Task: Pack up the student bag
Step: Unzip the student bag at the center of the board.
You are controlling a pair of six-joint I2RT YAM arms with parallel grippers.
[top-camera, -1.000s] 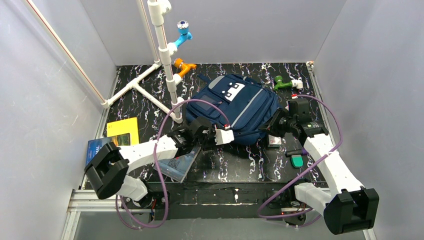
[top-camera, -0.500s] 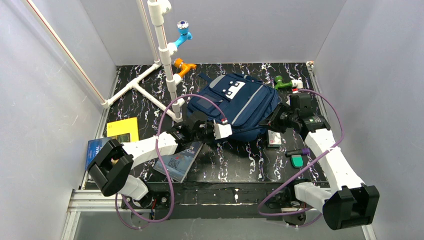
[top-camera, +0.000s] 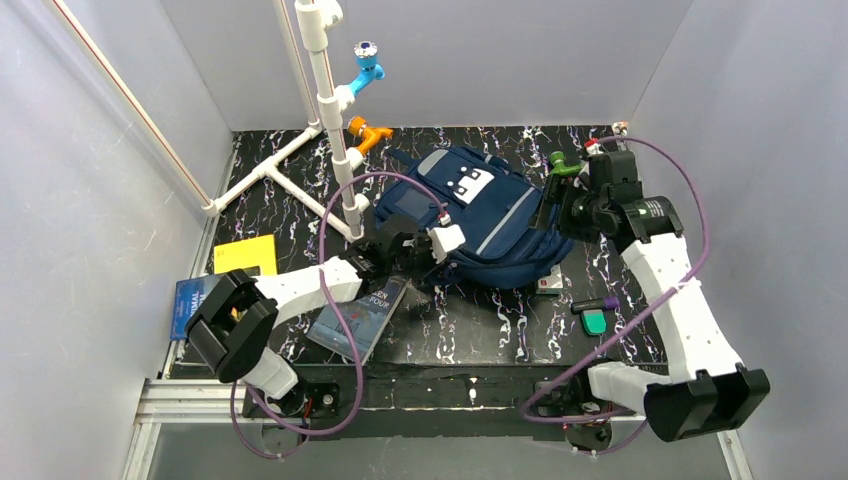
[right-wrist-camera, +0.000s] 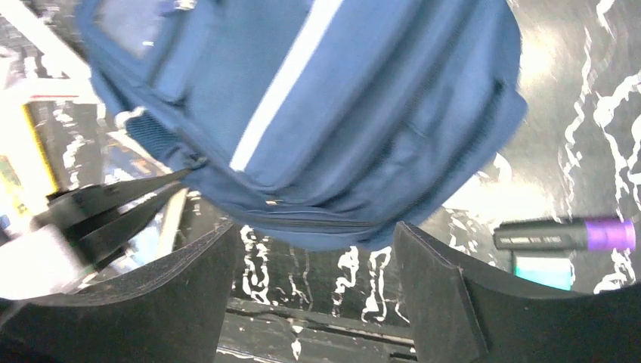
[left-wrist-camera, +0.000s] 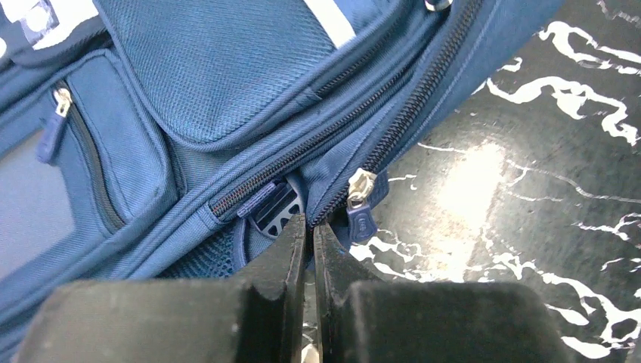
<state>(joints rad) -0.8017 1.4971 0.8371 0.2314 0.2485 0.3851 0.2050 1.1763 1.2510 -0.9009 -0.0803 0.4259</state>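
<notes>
Two hands: one at either side of the student bag (top-camera: 480,215)
left hand (left-wrist-camera: 308,223): fingers pressed together, tips against the bag's near-left seam, just beside a silver zip pull (left-wrist-camera: 361,203)
right hand (right-wrist-camera: 314,234): fingers wide apart, nothing between, by the bag's right edge
student bag: flat on the bench (top-camera: 470,335), pockets up
marker (right-wrist-camera: 563,234): near right, apart from the bag

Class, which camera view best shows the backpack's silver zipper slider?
The left wrist view: the zipper slider sits sharp and close, just beyond the shut left gripper. The top external view shows the whole student bag, but the slider is too small to tell; the right wrist view is blurred.
</notes>
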